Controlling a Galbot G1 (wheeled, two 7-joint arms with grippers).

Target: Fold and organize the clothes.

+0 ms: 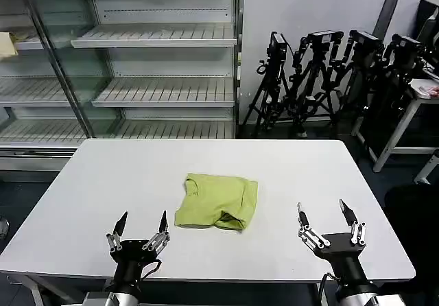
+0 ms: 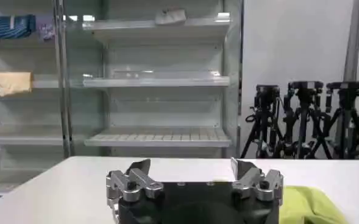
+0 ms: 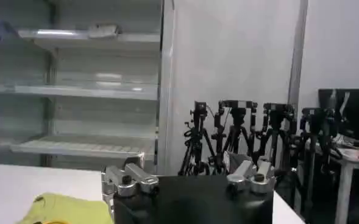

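We find the T-shirt (image 1: pixel 216 201) folded mid-worktop (image 1: pixel 103 175); left hand (image 1: pixel 142 225) and right hand (image 1: pixel 322 215) hover wide at the near edge.

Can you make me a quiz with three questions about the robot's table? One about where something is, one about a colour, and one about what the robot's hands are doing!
1. Where is the T-shirt?
A. On a shelf
B. Near the middle of the white table
C. On the floor

2. What colour is the T-shirt?
A. Red
B. Dark blue
C. Yellow-green

3. What are the left hand and the right hand doing?
A. Both open, holding nothing
B. Both pinching the shirt
C. One is lifting the shirt

Answers:
1. B, the shirt lies in a folded bundle on the tabletop, between the two hands and a little farther from the robot.
2. C, the fabric is a plain lime yellow-green.
3. A, each hand's fingers are spread apart at the near edge of the table, apart from the shirt.
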